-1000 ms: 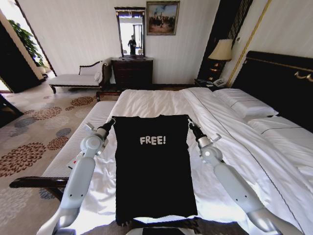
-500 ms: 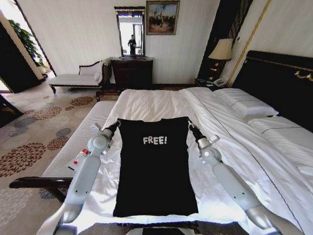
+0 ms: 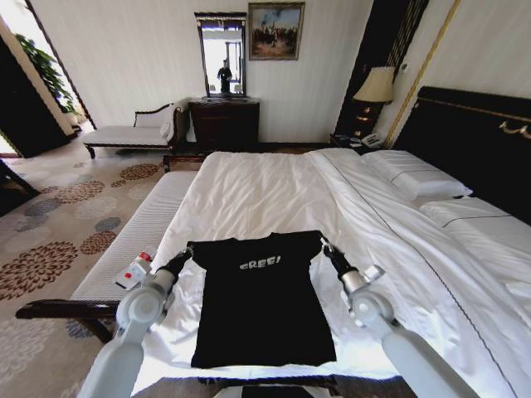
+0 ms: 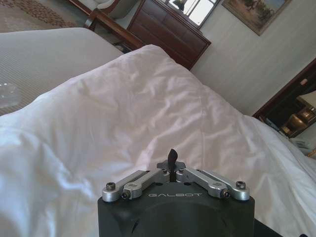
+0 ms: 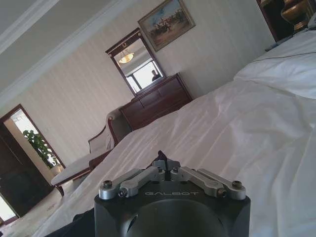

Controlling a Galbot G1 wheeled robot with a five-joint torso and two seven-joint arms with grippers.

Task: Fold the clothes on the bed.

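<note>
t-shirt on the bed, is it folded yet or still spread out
Still spread out. The T-shirt has its sleeves out to both sides, its body lying full length on the bed, and its shoulder edge pinched by the left pincer and right pincer.

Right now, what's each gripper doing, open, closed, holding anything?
Left gripper: shut on the black soft-cloth T-shirt at its left shoulder corner.
Right gripper: shut on the T-shirt's right shoulder corner.

Soft matt black cloth — the T-shirt; smooth white cotton-like duvet, faintly creased; glossy dark wood headboard; brushed metal links on matt black claws.
</note>
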